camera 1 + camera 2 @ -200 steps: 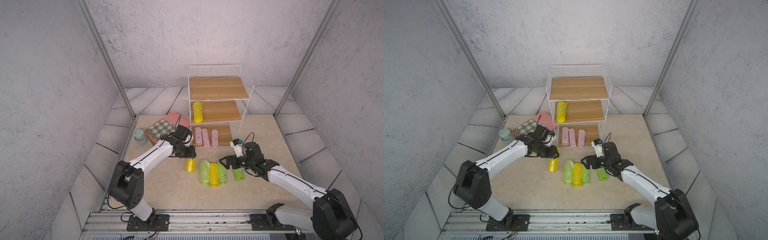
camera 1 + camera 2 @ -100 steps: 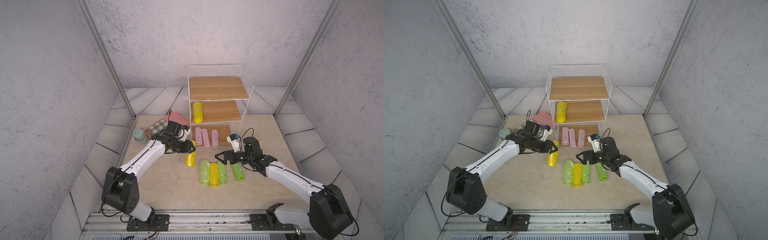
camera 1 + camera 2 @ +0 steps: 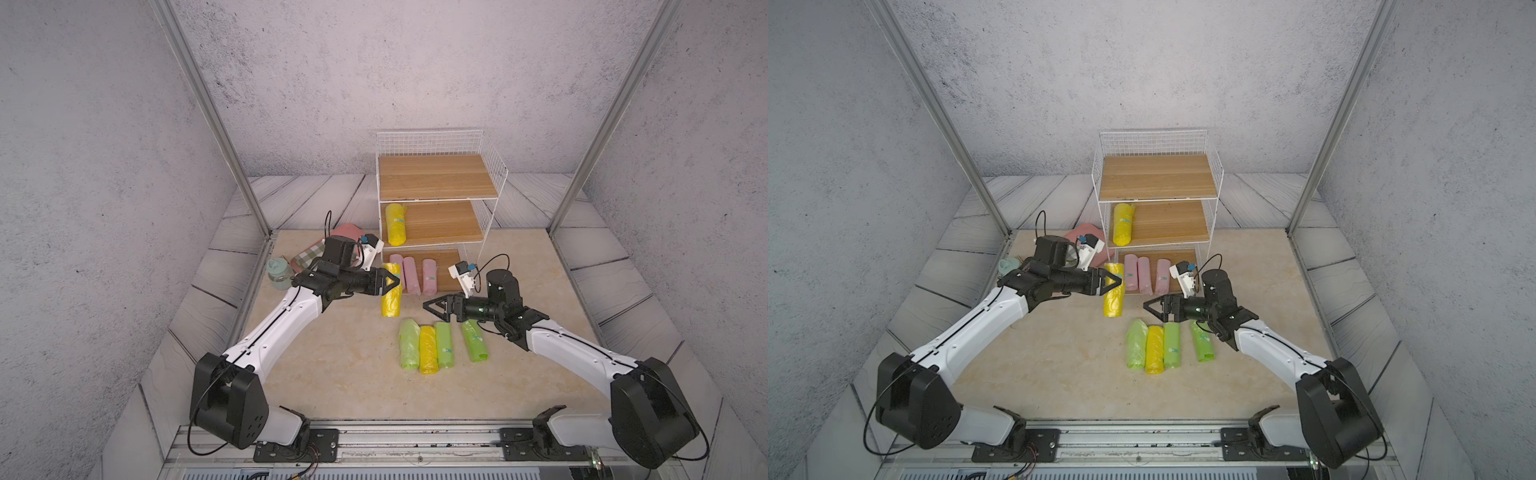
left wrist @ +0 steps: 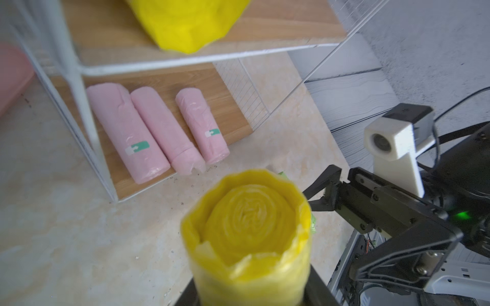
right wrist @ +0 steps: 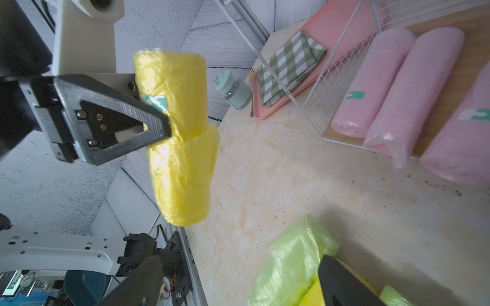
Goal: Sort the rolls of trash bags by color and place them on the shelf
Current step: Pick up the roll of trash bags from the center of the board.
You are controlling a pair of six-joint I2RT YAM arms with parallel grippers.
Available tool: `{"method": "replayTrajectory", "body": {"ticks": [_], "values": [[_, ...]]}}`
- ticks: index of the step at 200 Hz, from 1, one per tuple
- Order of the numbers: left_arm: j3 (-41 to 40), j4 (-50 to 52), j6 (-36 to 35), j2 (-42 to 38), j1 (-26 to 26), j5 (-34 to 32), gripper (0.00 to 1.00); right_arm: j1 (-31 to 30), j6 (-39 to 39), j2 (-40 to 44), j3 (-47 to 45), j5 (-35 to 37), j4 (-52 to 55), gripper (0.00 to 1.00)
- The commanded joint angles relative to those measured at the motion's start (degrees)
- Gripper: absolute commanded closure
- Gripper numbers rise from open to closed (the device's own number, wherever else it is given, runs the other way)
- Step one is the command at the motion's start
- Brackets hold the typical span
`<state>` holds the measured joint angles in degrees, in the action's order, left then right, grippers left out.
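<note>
Right wrist view shows the left gripper (image 5: 172,123) clamped on a yellow roll (image 5: 180,164), which hangs upright clear of the table (image 5: 278,172). In both top views that roll is at 7 o'clock from the shelf (image 3: 436,178); the right gripper (image 3: 431,308), jaws apart, hovers over the green rolls (image 3: 409,345) at 6 o'clock.

Left tool (image 3: 390,283): own wrist view shows only dark finger edges, cropped at frame edge. In right wrist view, far finger hidden behind held yellow roll (image 5: 180,164). Left wrist view: roll body below grip cropped, end face soft-focus.
Right tool (image 3: 430,306): fingers (image 5: 342,280) cropped. Green rolls (image 5: 294,267) beneath it blurred and cropped.
Checked cloth (image 3: 309,253): mostly hidden behind left arm.
Teal labels (image 4: 137,147): print too small to read.
</note>
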<state>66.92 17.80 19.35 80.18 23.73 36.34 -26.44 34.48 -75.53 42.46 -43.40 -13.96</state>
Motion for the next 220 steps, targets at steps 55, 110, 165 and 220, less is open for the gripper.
{"method": "replayTrajectory", "body": {"ticks": [55, 110, 165, 220], "values": [[-4.1, -17.3, 6.9, -2.3, -0.4, 6.0, 1.00, -1.7, 10.2, -3.8, -0.4, -3.2, -16.8, 0.12], [-3.7, -22.1, 9.7, -0.4, -0.5, 9.2, 1.00, -4.3, 11.1, -6.4, 0.8, -3.5, -21.8, 0.20], [-3.7, -22.4, 9.9, 0.3, -0.4, 10.8, 1.00, -5.6, 11.0, -8.7, 3.2, -5.4, -23.8, 0.27], [-3.8, -24.2, 11.4, 1.2, -0.4, 12.4, 1.00, -6.3, 12.1, -10.6, 4.5, -6.3, -26.1, 0.39]]}}
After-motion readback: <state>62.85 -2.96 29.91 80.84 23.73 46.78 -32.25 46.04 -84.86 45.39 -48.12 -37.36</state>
